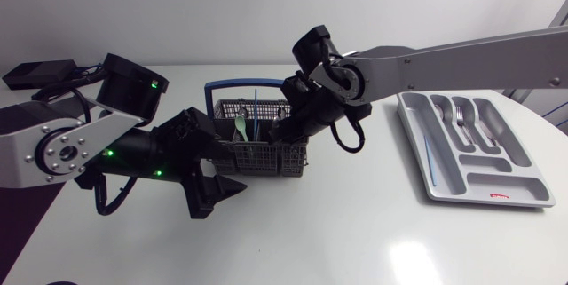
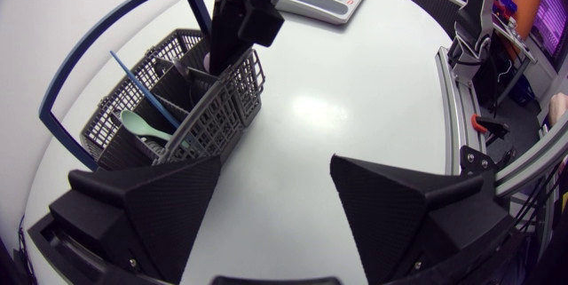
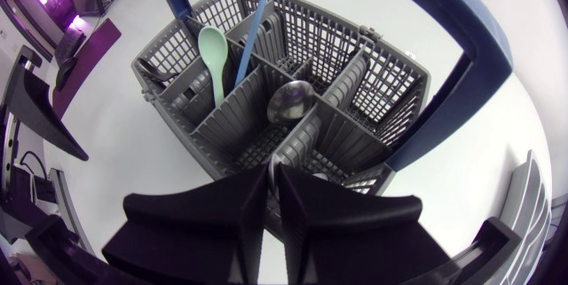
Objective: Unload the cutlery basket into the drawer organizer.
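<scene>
White round-edged worktop (image 1: 311, 232), both arms in over it. A grey plastic mesh cutlery basket (image 1: 266, 156) with a blue hoop handle (image 1: 226, 85) stands upright near the middle. A grey moulded plastic drawer organizer (image 1: 519, 165) lies well apart from it on the right arm's side. Metal forks (image 1: 459, 118) lie in its long slots, and a thin blue stick (image 1: 426, 156) lies in the slot nearest the basket.

Right claw (image 3: 275, 201) is down inside the basket. Its fingers are narrowed to a slit, pinching the handle of a shiny steel spoon (image 3: 288, 103), whose bowl sits among the dividers ahead of the fingertips. Also in the basket are a mint-green plastic spoon (image 3: 211, 50), bowl up, and a thin blue rod (image 3: 256, 27) leaning beside it.

Left claw (image 2: 275, 201) hangs well above the worktop just beside the basket's corner, fingers spread wide with bare worktop between them. Cannot tell whether a finger touches the basket wall.
</scene>
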Available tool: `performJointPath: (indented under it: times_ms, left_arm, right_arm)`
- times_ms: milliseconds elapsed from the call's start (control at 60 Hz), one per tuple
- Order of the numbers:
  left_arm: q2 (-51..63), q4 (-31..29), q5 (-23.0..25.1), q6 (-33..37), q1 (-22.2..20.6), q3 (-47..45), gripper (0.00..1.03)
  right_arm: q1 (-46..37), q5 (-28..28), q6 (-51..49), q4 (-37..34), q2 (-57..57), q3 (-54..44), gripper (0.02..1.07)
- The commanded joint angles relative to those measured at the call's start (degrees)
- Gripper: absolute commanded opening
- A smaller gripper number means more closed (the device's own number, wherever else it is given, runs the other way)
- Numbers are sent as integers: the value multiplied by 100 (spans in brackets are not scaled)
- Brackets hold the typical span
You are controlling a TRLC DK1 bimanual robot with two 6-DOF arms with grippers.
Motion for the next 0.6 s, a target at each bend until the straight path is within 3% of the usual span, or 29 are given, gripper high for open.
performJointPath:
  times_ms: [0,583]
  left_arm:
    - [-37,30,-57,3,-33,-128,86]
    - [-178,30,-127,-59,-77,-181,89]
  right_arm:
    - [-95,-171,155,-51,57,22,9]
    - [-570,-1463,339,-183,-1130,-101,10]
